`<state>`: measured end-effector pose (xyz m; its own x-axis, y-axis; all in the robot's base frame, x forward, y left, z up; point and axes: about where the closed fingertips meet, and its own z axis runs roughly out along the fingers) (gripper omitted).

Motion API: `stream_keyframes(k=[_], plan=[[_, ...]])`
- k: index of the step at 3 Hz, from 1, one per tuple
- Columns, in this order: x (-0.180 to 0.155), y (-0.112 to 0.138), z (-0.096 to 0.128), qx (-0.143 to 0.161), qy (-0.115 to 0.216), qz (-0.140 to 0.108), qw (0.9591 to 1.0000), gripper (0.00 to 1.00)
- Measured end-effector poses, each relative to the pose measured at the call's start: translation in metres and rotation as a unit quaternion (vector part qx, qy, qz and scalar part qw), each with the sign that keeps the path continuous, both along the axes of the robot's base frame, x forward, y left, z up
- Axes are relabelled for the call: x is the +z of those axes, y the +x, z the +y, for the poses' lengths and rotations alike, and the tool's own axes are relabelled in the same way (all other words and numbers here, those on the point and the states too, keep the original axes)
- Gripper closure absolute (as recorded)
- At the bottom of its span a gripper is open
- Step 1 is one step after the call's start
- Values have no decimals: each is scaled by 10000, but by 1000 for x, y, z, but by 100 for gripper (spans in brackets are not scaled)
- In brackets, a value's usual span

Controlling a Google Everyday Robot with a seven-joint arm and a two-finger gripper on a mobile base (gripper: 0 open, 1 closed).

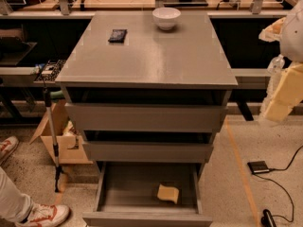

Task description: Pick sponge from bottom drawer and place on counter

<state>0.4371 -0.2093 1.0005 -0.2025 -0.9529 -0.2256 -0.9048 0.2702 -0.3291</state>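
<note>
1. A grey cabinet with three drawers stands on a speckled floor. Its broad, flat grey counter (151,56) is smooth and slightly glossy.
2. The wide, shallow grey bottom drawer (147,218) is pulled open. The two drawers above it are pushed further in.
3. The pale yellow, slightly bent foam sponge (168,193) lies on the drawer floor, right of centre and near the front.
4. A round white bowl (166,18) sits near the back edge of the counter. A small dark rectangular packet (117,35) lies to the bowl's left.
5. The robot's yellowish padded end effector (284,91) hangs at the far right, beside the cabinet and well apart from the sponge. It is released.
</note>
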Motion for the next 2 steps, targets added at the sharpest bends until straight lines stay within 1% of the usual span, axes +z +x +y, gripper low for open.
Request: stream_keyframes(k=[1,2], plan=[[0,0,0,-7,24,2,10000,0],[-35,-7,1,-152,120,247,9995,0]])
